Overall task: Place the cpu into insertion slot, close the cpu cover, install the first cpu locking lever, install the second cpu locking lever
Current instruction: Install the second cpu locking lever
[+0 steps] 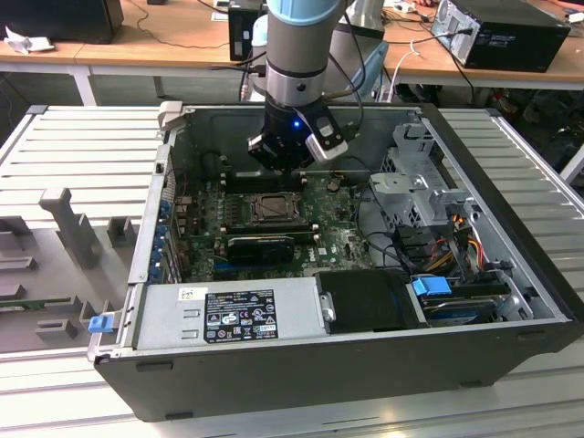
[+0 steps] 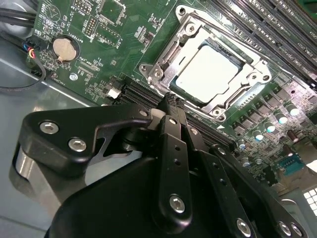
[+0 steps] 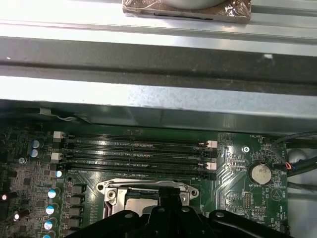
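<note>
Chip [image 2: 207, 73] already sitting flat in the socket [image 2: 233, 101], metal cover [image 2: 163, 64] down around it like a frame, so seating looks done. Gripper [image 2: 171, 101] parked just above the socket's far edge, fingers pinched together, holding nothing. Tight spot though: memory slots [image 3: 133, 153] right beside, coin battery [image 2: 66, 48] and cables [image 1: 401, 251] near, case walls [image 1: 274, 374] all around.

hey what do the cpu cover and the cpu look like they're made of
The cpu cover: looks like bare stamped metal, silvery and semi-glossy, with bright glints along its frame in the second wrist view. The cpu: its face seems to be matte pale-grey metal, flat and evenly lit, probably a plated lid, though the look leaves that open. It sits framed by the cover's window.
</note>
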Tool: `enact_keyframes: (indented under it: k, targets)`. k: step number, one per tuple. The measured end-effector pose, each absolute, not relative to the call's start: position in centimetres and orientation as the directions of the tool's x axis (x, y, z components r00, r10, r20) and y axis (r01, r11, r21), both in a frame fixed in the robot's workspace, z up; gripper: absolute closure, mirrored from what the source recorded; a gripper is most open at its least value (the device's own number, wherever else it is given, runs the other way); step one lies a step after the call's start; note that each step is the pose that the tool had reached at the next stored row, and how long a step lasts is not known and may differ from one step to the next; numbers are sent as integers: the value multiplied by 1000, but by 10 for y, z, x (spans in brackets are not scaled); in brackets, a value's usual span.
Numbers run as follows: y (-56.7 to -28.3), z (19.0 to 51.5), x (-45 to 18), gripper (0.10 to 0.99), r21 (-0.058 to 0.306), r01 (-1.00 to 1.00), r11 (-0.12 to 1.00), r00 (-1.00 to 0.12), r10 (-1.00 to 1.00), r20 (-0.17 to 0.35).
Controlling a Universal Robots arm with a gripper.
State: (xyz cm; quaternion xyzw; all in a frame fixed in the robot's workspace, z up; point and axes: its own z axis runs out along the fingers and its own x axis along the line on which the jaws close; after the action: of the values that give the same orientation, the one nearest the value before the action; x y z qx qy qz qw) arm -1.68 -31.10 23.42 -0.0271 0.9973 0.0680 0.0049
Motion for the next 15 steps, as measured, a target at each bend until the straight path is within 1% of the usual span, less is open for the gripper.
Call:
enact_keyframes:
  k: [10, 15]
  targets:
    - [-312, 256, -17, 980, 135, -55, 989, -998, -53, -13]
    - [-316, 256, -17, 980, 135, -55, 989, -998, -53, -13]
